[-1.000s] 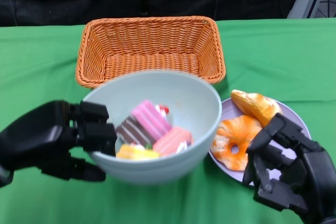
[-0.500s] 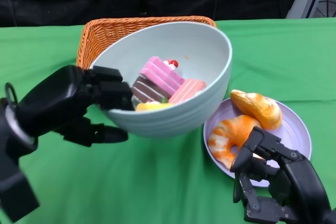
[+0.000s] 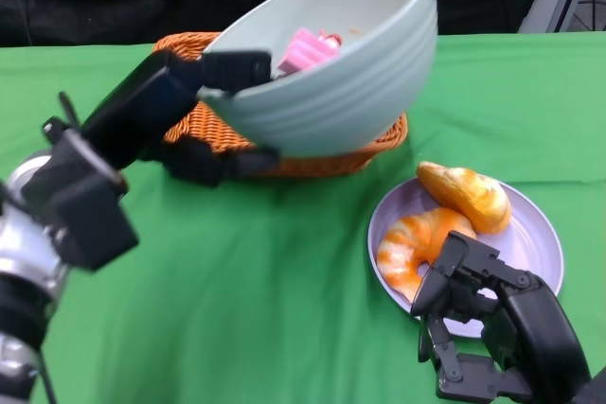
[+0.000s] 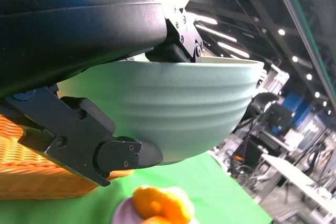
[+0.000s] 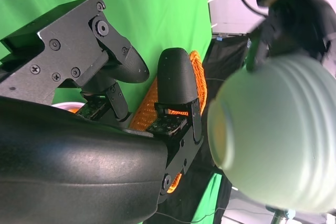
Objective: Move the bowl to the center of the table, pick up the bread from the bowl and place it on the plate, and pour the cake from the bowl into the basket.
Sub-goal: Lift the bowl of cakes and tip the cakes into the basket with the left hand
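In the head view, the left hand [image 3: 204, 111] reaches in from the lower left and grips the pale green bowl [image 3: 350, 73] by its rim at the upper middle of the frame, fingers [image 3: 248, 67] clamped over the edge and another part pressed under the wall. The bowl is lifted and tilted, its opening turned away toward the back, directly above the orange wicker basket [image 3: 204, 125]. A pink cake piece [image 3: 308, 47] shows just inside the rim. At the right, the lilac plate [image 3: 530, 234] lies on the green surface [image 3: 246, 300] with two golden bread pieces [image 3: 459, 194] on it. The right hand [image 3: 488, 324] sits at the lower right, over the plate's near edge, fingers curled in and holding nothing.

In the right wrist view, the right hand's fingers [image 5: 176, 77] fill the left and centre, bent with nothing in them; the ribbed bowl [image 5: 278, 140] hangs at the right, the basket [image 5: 197, 82] behind.

In the left wrist view, the left hand's fingers [image 4: 123, 153] clasp the bowl [image 4: 173, 106] from beneath and over its rim; the basket [image 4: 31, 171] sits at lower left, bread [image 4: 160, 205] on the plate at the bottom.
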Available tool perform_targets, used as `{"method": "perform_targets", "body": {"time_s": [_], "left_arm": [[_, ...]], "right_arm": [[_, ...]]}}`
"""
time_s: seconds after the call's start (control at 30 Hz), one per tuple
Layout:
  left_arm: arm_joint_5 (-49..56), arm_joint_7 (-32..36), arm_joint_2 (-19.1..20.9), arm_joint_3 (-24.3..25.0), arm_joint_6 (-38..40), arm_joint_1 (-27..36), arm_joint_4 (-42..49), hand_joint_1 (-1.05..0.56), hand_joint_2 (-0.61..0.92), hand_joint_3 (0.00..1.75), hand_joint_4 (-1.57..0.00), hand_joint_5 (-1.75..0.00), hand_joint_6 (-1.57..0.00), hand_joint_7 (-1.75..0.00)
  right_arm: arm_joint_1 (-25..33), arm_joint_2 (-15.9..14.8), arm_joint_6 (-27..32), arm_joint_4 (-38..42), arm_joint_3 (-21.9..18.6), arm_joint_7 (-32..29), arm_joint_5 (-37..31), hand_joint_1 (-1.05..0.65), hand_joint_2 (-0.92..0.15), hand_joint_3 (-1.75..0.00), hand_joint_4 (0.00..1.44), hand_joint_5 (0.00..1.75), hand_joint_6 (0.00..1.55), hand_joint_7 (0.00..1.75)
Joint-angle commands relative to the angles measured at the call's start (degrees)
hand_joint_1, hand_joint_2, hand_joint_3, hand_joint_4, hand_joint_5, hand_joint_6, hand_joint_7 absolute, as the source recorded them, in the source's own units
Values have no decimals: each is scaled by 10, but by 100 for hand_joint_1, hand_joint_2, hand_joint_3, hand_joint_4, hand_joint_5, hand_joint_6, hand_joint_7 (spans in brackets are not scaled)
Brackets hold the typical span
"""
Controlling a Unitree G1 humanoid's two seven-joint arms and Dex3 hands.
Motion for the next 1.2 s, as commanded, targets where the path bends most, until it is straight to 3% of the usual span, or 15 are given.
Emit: {"method": "perform_targets", "body": {"time_s": [0.03,0.27,0.47,0.6,0.8,0.9,1.2], "left_arm": [[-32,-23,-26,31,41,-28,14,-14,74,86,-78,-175,-68,-146],[-79,-41,-90,93,211,-61,24,-19,70,86,-73,-174,-74,-129],[-91,-60,-126,130,276,-95,56,-17,62,103,-72,-175,-68,-143],[-139,-78,-150,173,378,-124,75,-18,67,93,-71,-175,-71,-141],[-166,-74,-166,215,477,-147,88,-17,71,84,-79,-169,-79,-133],[-183,-77,-172,238,522,-161,107,-16,72,87,-81,-174,-80,-137],[-264,-101,-186,323,660,-190,159,-14,78,80,-79,-174,-81,-134]], "right_arm": [[1,-7,-10,5,0,-2,-2,0,-48,-133,82,175,62,161],[1,-4,-5,18,-4,-3,4,0,-51,-130,83,175,61,161],[1,1,5,18,-9,-9,11,0,-53,-128,79,175,59,162],[1,-2,3,22,-8,-8,10,0,-53,-127,78,175,57,162],[-1,1,3,27,-4,-8,11,1,-56,-121,77,175,56,160],[-4,3,1,31,-3,-9,11,1,-56,-119,77,175,56,160],[-7,5,-15,38,-7,-20,8,0,-56,-119,77,175,57,159]]}}
